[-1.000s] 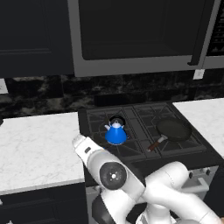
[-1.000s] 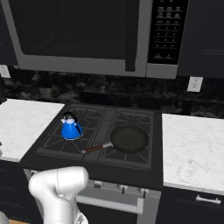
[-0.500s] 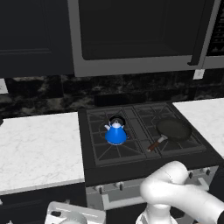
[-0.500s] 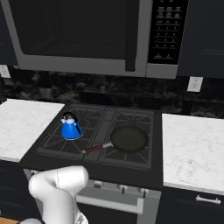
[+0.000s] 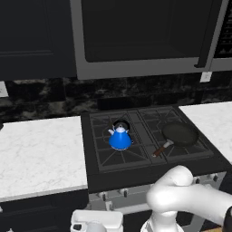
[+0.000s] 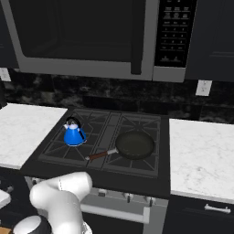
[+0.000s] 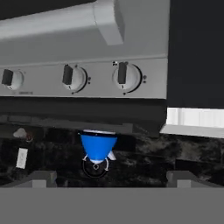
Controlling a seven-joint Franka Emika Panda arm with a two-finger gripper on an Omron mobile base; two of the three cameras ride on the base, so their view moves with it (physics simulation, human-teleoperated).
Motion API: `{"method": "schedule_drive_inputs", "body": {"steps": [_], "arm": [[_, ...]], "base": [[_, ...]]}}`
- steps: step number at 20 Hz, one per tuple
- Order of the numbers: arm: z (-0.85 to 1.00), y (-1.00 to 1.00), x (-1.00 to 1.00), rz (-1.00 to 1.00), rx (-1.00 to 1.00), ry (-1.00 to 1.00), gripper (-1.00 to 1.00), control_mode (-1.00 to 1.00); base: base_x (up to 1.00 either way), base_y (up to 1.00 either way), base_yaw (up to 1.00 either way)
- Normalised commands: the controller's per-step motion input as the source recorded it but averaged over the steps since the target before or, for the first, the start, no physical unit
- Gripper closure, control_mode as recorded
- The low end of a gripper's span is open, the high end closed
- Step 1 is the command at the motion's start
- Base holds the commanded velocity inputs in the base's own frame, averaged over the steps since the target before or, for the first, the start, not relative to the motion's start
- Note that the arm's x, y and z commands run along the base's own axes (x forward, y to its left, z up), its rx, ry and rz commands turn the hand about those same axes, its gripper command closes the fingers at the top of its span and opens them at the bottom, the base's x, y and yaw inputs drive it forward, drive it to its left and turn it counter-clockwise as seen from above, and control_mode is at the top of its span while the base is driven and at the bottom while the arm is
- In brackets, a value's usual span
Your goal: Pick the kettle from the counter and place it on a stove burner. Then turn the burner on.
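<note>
Now — kettle (image 5: 120, 137) on stove burner (image 5: 118, 140) | frying pan (image 5: 180, 134) seemingly empty

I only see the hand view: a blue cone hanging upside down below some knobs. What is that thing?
Observer: It's the kettle, standing upright on the left half of the black cooktop; your camera is flipped.
Visitor: Is anything else on the stove?
Observer: A black frying pan sits on the right half, its brown handle pointing toward the kettle's side.
Visitor: What's above it all?
Observer: A microwave hangs over the cooktop.
</note>
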Motion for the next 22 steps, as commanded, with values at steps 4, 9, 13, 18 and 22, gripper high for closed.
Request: {"method": "schedule_drive_inputs", "body": {"steps": [4, 9, 13, 18, 22], "arm": [[-0.32, -0.09, 0.48, 0.01, -0.04, -0.20, -1.00, -1.00], [-0.85, 0.00, 0.12, 0.00, -0.23, -0.15, -1.00, -1.00], [-0.54, -0.04, 0.00, 0.00, -0.14, -0.08, -1.00, -1.00], [0.00, 0.00, 0.04, 0.00, 0.00, -0.01, -1.00, -1.00], [0.00, 0.00, 0.12, 0.00, 0.00, -0.04, -1.00, -1.00]], "base": [[0.00, 0.00, 0.00], [0.00, 0.00, 0.00], [0.00, 0.00, 0.00], [0.00, 0.00, 0.00], [0.00, 0.00, 0.00]]}}
